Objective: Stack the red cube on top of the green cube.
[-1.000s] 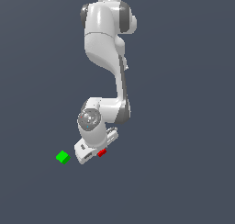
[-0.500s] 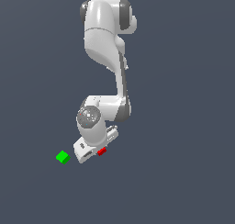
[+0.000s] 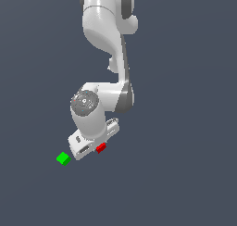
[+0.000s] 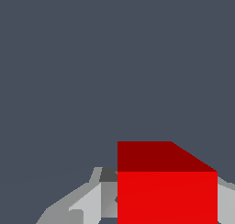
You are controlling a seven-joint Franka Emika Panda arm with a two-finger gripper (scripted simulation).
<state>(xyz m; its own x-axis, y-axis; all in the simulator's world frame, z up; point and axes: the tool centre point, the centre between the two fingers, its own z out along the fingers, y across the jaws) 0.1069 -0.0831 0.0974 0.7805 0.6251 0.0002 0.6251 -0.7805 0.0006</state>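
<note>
Gripper (image 3: 95,148) sits low over the red cube (image 3: 101,147), fingers (image 4: 87,202) flanking it; whether they pinch it yet, I cannot tell. Red cube, filling the wrist view's foreground, looks rigid, light and smooth-faced — best held by two opposite flat sides, squarely. Green cube (image 3: 63,158) rests near, toward the exterior view's left — apart from both.

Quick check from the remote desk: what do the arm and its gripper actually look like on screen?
The arm is glossy white with rounded links and dark grey joint bands. A round grey cap with small red marks sits on the wrist. The gripper is a white block; its fingers look light grey. No cables are visible.
</note>
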